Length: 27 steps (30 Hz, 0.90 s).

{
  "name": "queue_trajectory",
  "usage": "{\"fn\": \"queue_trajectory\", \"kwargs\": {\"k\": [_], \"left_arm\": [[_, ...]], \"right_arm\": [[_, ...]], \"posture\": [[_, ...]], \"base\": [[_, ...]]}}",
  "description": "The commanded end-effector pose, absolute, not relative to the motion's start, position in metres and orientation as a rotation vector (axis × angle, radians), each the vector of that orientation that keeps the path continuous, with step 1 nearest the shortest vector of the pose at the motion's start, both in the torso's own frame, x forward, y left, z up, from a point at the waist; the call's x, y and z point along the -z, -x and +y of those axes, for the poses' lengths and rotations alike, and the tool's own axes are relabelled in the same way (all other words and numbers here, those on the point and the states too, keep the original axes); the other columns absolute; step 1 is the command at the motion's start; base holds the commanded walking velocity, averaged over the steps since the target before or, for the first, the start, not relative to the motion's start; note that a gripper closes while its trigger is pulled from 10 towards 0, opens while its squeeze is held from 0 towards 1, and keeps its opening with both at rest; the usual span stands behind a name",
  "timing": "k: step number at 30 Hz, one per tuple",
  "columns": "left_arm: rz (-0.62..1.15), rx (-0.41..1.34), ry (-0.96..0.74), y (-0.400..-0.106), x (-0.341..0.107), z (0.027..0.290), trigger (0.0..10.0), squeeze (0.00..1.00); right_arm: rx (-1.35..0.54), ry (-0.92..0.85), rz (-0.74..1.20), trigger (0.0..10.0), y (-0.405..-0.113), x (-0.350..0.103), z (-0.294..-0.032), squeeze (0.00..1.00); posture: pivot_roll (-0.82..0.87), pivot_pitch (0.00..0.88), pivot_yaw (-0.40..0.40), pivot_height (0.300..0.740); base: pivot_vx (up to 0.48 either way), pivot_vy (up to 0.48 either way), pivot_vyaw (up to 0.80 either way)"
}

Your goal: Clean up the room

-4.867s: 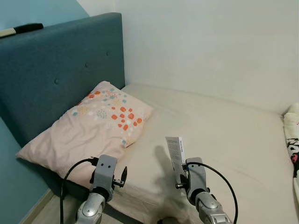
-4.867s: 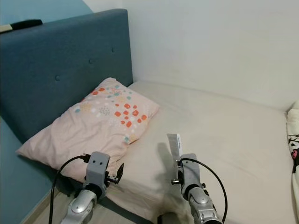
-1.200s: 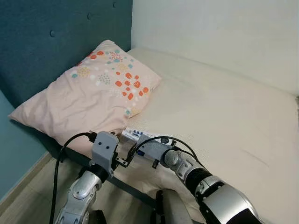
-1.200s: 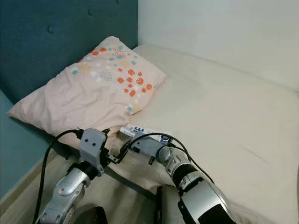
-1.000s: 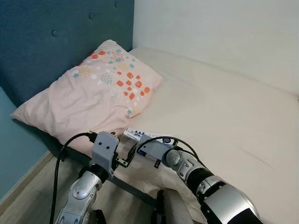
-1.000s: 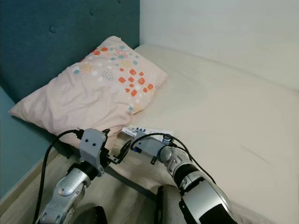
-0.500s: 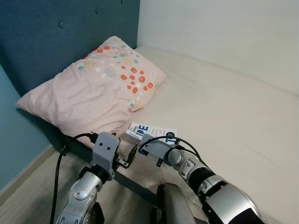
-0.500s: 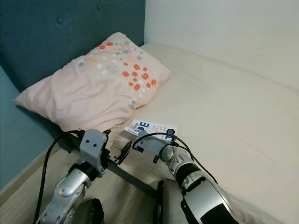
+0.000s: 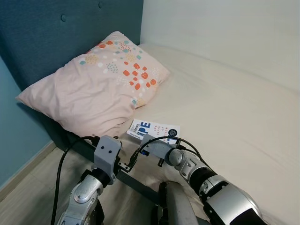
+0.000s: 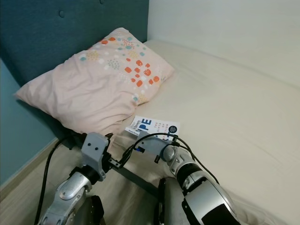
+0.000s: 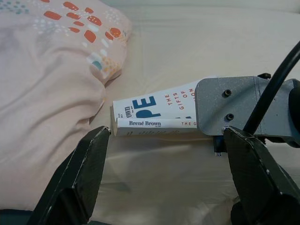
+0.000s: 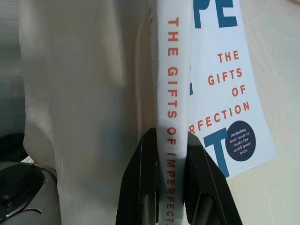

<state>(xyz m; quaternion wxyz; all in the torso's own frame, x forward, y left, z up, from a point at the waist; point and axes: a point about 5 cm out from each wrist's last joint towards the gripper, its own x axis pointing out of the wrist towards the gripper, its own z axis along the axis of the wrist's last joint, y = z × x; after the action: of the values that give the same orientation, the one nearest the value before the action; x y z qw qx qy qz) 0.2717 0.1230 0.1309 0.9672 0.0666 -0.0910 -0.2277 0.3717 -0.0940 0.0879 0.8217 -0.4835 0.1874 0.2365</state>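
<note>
Right now your right pincer is clamped on the spine of a white paperback book, its two black fingers pressed against either side of the thin edge. The book lies flat on the cream sheet of the bed, near the mattress edge at about 4 o'clock from the pillow, with one corner just beside the pillow's lower hem. On the glossy cover you can read "THE GIFTS OF", part of "IMPERFECTION" in orange capitals, large blue letters "PE", and a dark blue round badge saying "including new tools to make the work your own". The edge facing your left wrist camera reads "Brené Brown". Your left pincer hovers spread wide, short of the book, gripping nothing. The pillow is soft, wrinkled pale pink cotton with orange, teal and yellow spots. Behind it, at 10 o'clock, stands a teal buttoned fabric headboard.
</note>
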Motion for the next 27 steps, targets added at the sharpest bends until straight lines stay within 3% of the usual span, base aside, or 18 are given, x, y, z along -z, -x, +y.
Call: {"fn": "queue_trajectory", "kwargs": {"k": [1,22,27], "left_arm": [[-0.176,0.477,-0.142,-0.269,-0.130,0.122,10.0,0.00],[-0.174,0.488,-0.140,-0.267,-0.130,0.121,10.0,0.00],[-0.174,0.494,-0.141,-0.267,-0.130,0.120,10.0,0.00]], "right_arm": [[-0.510,1.041,0.457,10.0,-0.368,-0.079,-0.102,0.00],[-0.494,1.078,0.428,10.0,-0.373,-0.088,-0.101,0.00],[-0.417,1.064,0.414,10.0,-0.379,-0.098,-0.105,0.00]], "posture": [[0.04,0.296,-0.132,0.552],[0.05,0.298,-0.133,0.552],[0.05,0.297,-0.131,0.552]], "base": [[0.000,0.000,0.00],[0.000,0.000,0.00],[0.000,0.000,0.00]]}}
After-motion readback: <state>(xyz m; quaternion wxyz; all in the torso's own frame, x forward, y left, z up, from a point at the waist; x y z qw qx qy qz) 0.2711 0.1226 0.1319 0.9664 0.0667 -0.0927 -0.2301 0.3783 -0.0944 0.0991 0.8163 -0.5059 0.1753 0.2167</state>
